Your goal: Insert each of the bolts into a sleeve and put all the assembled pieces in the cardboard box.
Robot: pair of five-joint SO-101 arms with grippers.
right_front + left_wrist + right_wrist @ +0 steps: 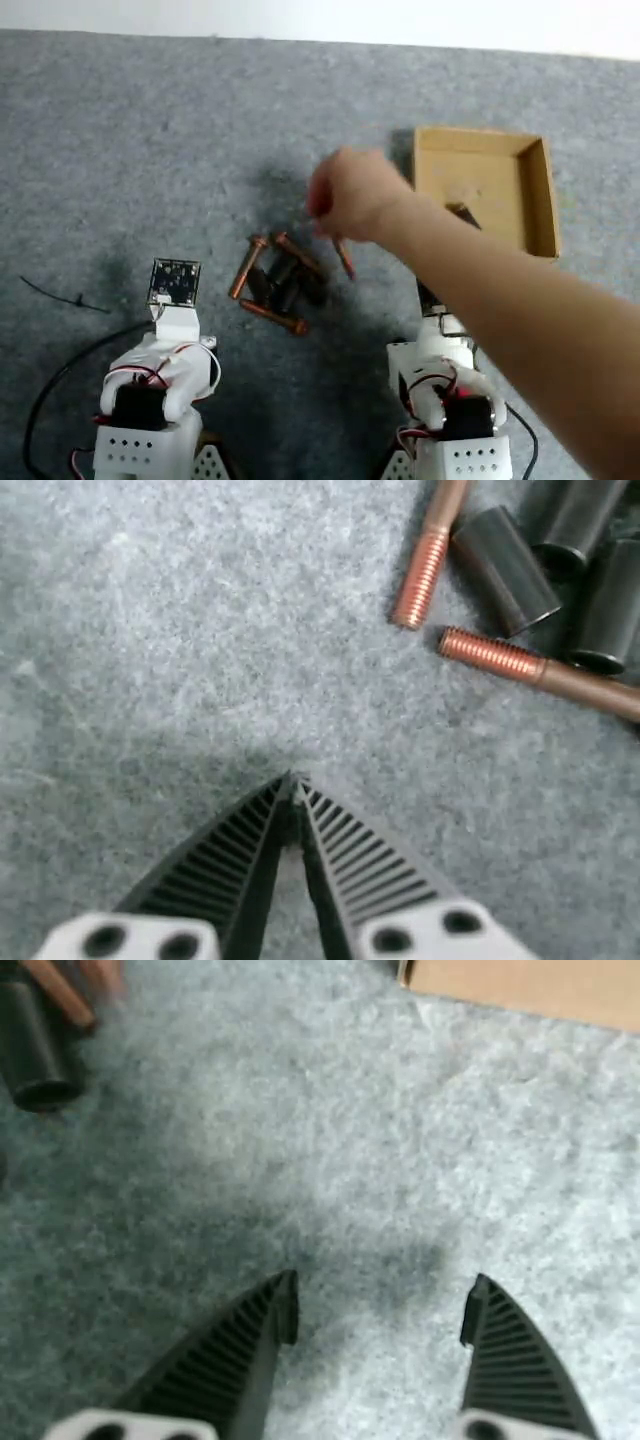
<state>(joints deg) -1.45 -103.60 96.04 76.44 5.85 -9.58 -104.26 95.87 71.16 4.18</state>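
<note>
the grey felt-covered desk (pixel 120 130) carries everything. a person's forearm (pixel 520 300) crosses over the right arm and ends in a hand (pixel 355 195) that hovers ahead of both end effectors, between them, above the far edge of the pile of parts. the cardboard box (pixel 538 200) lies open-side up ahead of the right end effector (pixel 383 1295) and a little to its outer side; in the right wrist view its near wall (pixel 520 980) sits well beyond the fingertips. a dark shape shows inside the box just past the forearm, too hidden to name. the right end effector is spread wide over bare felt, nothing between its fingers. the left end effector (pixel 293 783) has its fingers pressed together, tips touching, also over bare felt with nothing in them. the black sleeves (pixel 285 285) lie bunched together ahead of the left end effector, toward the right arm's side, near but apart from its tips. the copper-coloured bolts (pixel 247 267) lie around and across the sleeves, two with their threaded ends pointing back toward the left end effector. one more bolt (pixel 343 257) pokes out from under the hand's fingers, on the side of the pile nearer the right end effector. a thin black cable tie (pixel 62 296) lies to the outer side of the left end effector.
</note>
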